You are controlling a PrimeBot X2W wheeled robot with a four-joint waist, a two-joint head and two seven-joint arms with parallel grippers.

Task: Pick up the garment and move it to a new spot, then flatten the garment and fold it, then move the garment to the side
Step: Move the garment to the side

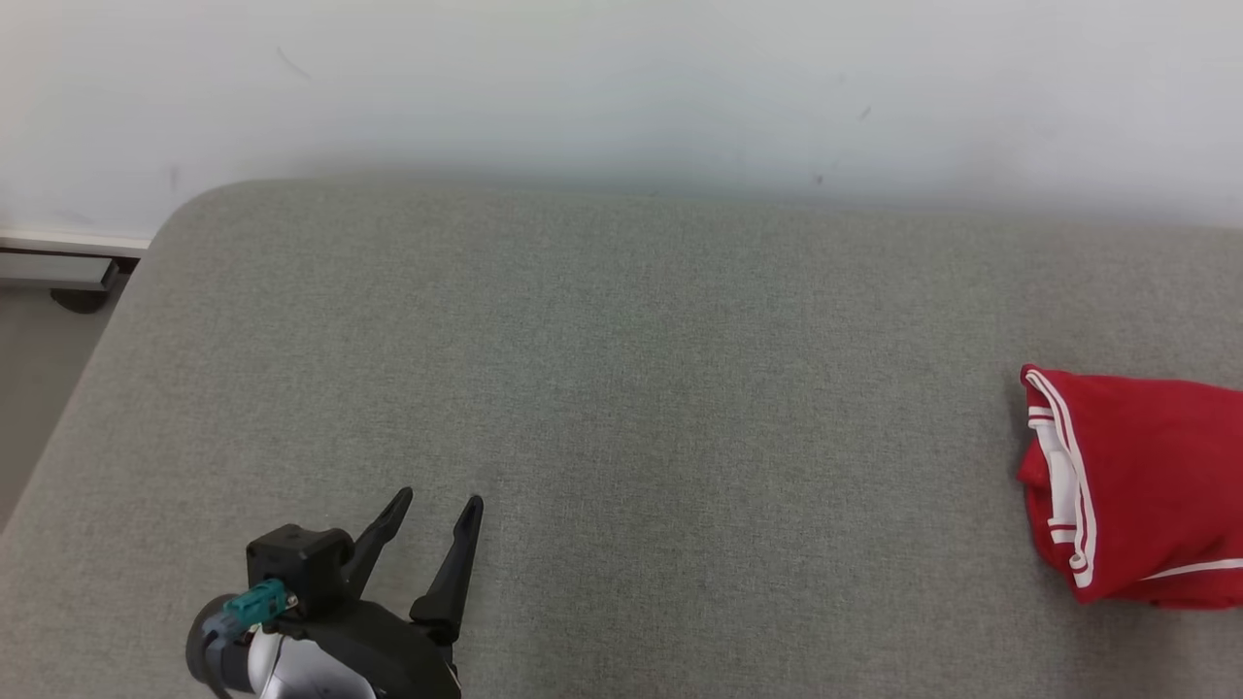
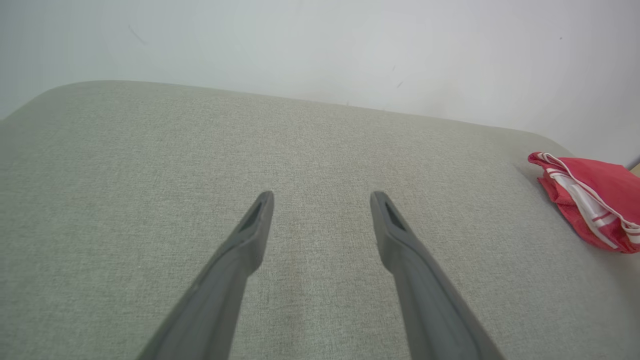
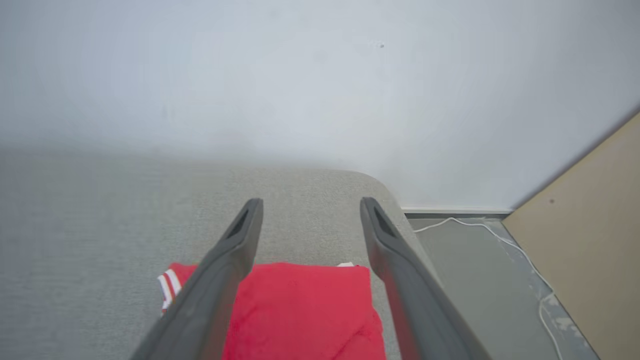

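A folded red garment (image 1: 1146, 485) with white stripes lies at the right edge of the grey padded table (image 1: 621, 388). The left wrist view has the garment (image 2: 595, 200) at its far right, and in the right wrist view the garment (image 3: 295, 310) lies below the fingers. My left gripper (image 1: 440, 503) stands open near the table's front left, far from the garment, nothing between its fingers (image 2: 250, 235). My right gripper (image 3: 310, 205) hangs open above the garment, holding nothing.
A white wall (image 1: 621, 87) runs behind the table. Off the table's right end are grey floor with a white cable (image 3: 500, 240) and a tan board (image 3: 590, 240). Floor and a baseboard (image 1: 58, 252) show past the left end.
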